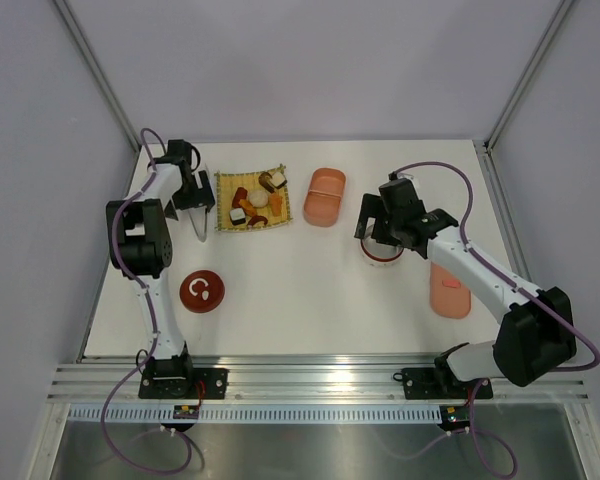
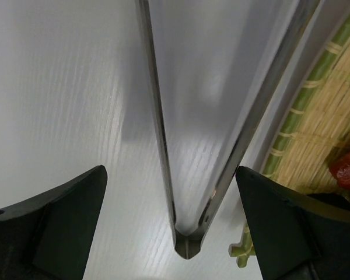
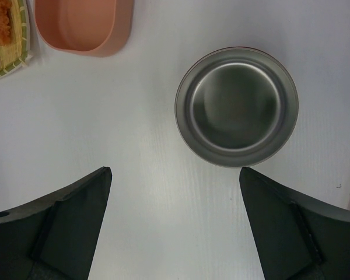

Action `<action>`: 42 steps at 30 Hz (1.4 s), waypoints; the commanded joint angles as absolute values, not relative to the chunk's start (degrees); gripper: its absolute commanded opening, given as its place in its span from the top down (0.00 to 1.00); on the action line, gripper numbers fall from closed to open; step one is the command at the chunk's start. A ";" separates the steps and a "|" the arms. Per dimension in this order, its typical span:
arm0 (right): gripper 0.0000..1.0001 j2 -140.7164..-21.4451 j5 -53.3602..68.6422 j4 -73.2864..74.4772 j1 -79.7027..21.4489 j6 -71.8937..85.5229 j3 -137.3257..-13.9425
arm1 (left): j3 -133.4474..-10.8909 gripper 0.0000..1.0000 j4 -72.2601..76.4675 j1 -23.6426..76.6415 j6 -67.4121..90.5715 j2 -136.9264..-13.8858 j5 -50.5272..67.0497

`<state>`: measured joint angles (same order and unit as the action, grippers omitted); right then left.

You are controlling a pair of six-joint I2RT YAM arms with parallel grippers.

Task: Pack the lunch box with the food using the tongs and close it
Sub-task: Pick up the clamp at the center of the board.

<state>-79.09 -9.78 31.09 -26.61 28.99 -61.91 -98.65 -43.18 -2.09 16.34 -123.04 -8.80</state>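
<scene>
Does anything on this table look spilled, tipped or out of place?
Nothing stands out. The food sits on its yellow mat, the tongs lie flat beside it, and the pink box and metal tin stand upright and empty.

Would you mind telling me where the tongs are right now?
In the top view the tongs lie on the table's far left, just left of the yellow mat, beneath the open left gripper.
</scene>
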 commanded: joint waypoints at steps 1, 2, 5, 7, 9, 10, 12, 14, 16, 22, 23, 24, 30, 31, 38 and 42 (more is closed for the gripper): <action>0.01 -79.54 -7.04 28.92 -26.63 30.41 -63.98 | -100.63 0.05 -40.78 -2.99 15.91 -125.07 -5.63; 0.00 -79.63 -6.94 28.92 -26.54 30.58 -63.98 | -100.72 0.06 -40.78 -2.99 16.00 -125.68 -5.45; 0.01 -79.45 -6.77 28.57 -26.63 31.29 -63.28 | -100.98 0.07 -40.69 -2.90 16.17 -126.12 -6.32; 0.00 -79.37 -6.85 28.48 -26.54 31.64 -62.76 | -101.16 0.10 -40.87 -2.99 16.00 -126.39 -8.25; 0.00 -79.28 -7.03 28.48 -26.54 31.55 -62.40 | -101.25 0.13 -40.61 -2.99 15.56 -126.39 -9.49; 0.00 -79.36 -7.03 28.48 -26.54 31.55 -62.32 | -101.42 0.14 -40.52 -2.99 15.38 -126.39 -9.93; 0.00 -79.54 -6.94 28.56 -26.54 31.38 -62.31 | -101.69 0.14 -39.99 -2.99 15.12 -126.47 -10.28; 0.01 -79.80 -6.94 28.48 -26.54 31.29 -62.40 | -102.21 0.13 -39.90 -2.99 15.12 -127.09 -10.90; 0.01 -80.07 -6.94 28.56 -26.54 31.20 -62.67 | -103.53 0.13 -40.43 -2.99 15.03 -128.31 -11.07; 0.01 -80.68 -7.12 28.83 -26.54 30.94 -63.28 | -105.90 0.20 -40.69 -3.25 15.20 -130.16 -10.90; 0.00 -80.60 -7.29 28.92 -26.54 30.85 -63.28 | -106.17 0.22 -40.78 -3.43 15.29 -130.69 -10.46; 0.00 -80.51 -7.21 28.83 -26.54 30.94 -63.19 | -106.43 0.23 -40.78 -3.43 15.47 -130.87 -9.76; 0.01 -80.24 -7.38 29.35 -26.54 31.11 -63.02 | -106.61 0.53 -41.13 -3.87 15.38 -130.70 -10.19; 0.01 -80.07 -7.38 29.44 -26.54 31.20 -63.02 | -106.44 0.60 -41.05 -3.87 15.47 -130.17 -10.54; 0.01 -78.40 -7.91 29.53 -26.54 31.90 -62.58 | -102.93 0.73 -40.78 -3.87 17.05 -120.87 -18.54; 0.00 -75.77 -8.87 28.57 -26.54 32.52 -60.91 | -99.59 0.73 -40.51 -3.43 17.67 -112.52 -15.49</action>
